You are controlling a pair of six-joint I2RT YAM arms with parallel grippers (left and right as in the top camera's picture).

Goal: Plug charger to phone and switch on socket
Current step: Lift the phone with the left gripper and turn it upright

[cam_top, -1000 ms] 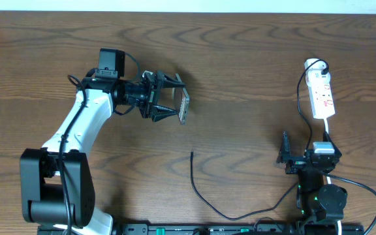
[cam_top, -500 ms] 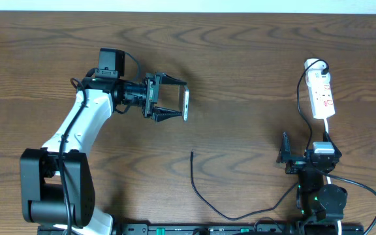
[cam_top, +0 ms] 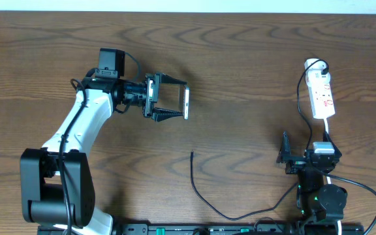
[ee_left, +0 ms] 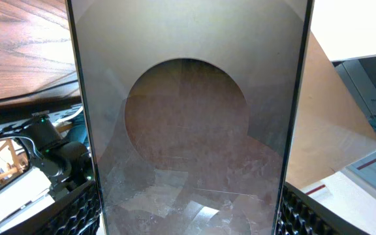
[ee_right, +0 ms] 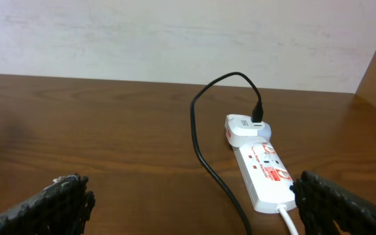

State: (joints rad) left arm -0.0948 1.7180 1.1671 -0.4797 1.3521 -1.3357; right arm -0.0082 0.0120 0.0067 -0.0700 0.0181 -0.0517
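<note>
Dark wooden table [cam_top: 253, 59], pale wall [ee_right: 142, 32]

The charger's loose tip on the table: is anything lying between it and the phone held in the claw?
Nothing visible does. Only bare table lies between the charger tip and the phone held by the left gripper.

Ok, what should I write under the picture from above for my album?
Left gripper holds the phone on edge; charger lies loose on the table.
</note>
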